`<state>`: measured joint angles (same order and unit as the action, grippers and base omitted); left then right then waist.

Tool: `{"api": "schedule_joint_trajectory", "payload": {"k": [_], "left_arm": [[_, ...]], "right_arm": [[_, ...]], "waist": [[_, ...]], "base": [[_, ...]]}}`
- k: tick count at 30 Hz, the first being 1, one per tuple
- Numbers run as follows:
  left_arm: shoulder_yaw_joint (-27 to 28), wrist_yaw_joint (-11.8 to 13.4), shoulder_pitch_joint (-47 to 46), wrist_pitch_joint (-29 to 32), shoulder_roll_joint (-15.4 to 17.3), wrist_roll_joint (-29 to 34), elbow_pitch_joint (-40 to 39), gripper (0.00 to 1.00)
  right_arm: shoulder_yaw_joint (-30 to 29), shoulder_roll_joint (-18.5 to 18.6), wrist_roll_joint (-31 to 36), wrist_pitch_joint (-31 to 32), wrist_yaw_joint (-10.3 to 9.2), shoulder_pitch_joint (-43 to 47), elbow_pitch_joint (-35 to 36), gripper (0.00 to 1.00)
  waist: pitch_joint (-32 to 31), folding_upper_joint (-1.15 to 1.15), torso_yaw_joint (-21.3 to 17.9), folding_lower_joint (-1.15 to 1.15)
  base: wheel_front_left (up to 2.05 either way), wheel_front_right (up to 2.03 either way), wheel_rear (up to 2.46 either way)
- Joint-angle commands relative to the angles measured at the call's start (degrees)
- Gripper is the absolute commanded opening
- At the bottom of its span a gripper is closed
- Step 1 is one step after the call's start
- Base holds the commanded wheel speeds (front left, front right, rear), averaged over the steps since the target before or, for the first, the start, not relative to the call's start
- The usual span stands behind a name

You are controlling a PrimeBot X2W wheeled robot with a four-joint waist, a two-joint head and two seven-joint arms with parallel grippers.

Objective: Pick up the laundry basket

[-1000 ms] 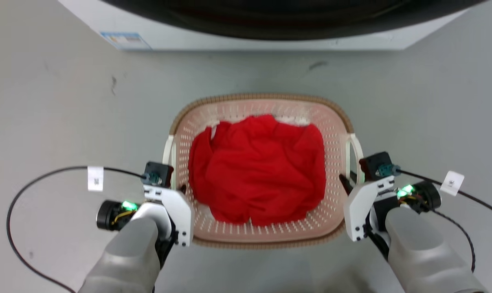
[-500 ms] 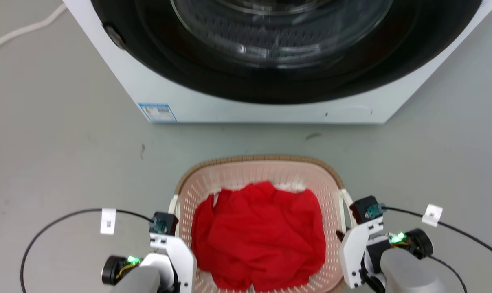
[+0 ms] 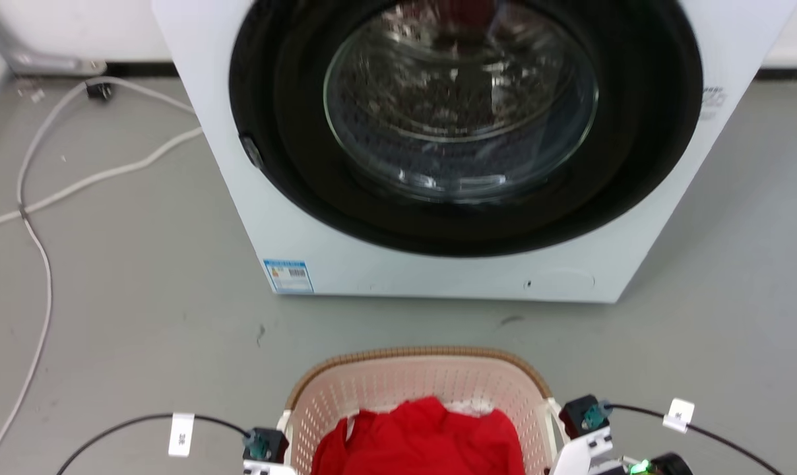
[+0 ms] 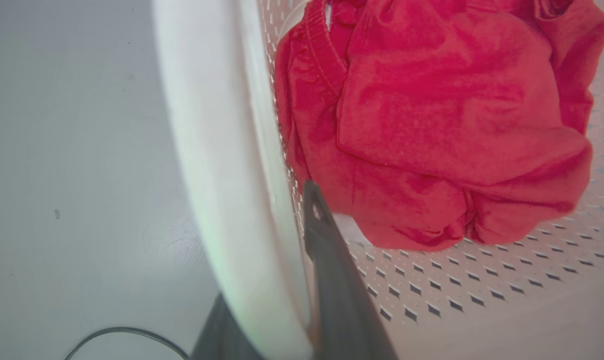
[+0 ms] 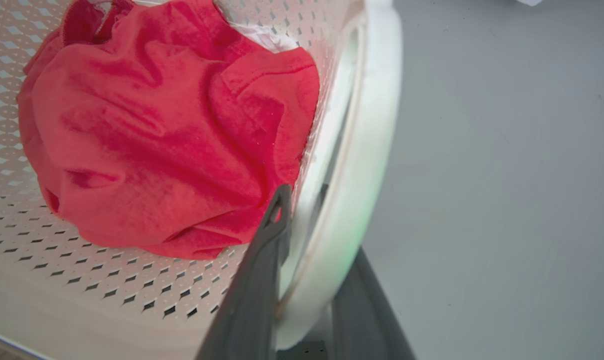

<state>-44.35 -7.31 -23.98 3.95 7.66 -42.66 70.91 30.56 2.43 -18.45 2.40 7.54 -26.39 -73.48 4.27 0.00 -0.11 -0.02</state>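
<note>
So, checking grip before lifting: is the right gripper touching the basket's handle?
Touching. Right wrist view: the right gripper pinches the white handle of the laundry basket between its fingers.

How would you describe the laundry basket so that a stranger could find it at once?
Start at the white front-loading washing machine. On the grey floor just before it stands the laundry basket. It alone is cream-pink and perforated, with a brown woven-look rim and a red garment inside.
</note>
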Motion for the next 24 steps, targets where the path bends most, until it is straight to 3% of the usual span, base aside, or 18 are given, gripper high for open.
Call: {"api": "schedule_joint_trajectory", "payload": {"k": [1,24], "left_arm": [[-0.30,-0.21,0.79,0.05,1.02,-0.02,0.00,0.00],[-4.96,-0.22,3.93,3.22,1.47,-5.95,-1.43,0.00]], "right_arm": [[0.32,0.81,-0.03,0.14,-0.10,0.66,-0.10,0.00],[7.79,1.44,-8.11,3.66,-0.08,3.95,0.52,0.00]], "waist": [[-2.20,0.00,0.29,0.02],[-8.04,0.00,-0.86,0.02]], "base": [[0.00,0.00,0.00],[0.00,0.00,0.00]]}}
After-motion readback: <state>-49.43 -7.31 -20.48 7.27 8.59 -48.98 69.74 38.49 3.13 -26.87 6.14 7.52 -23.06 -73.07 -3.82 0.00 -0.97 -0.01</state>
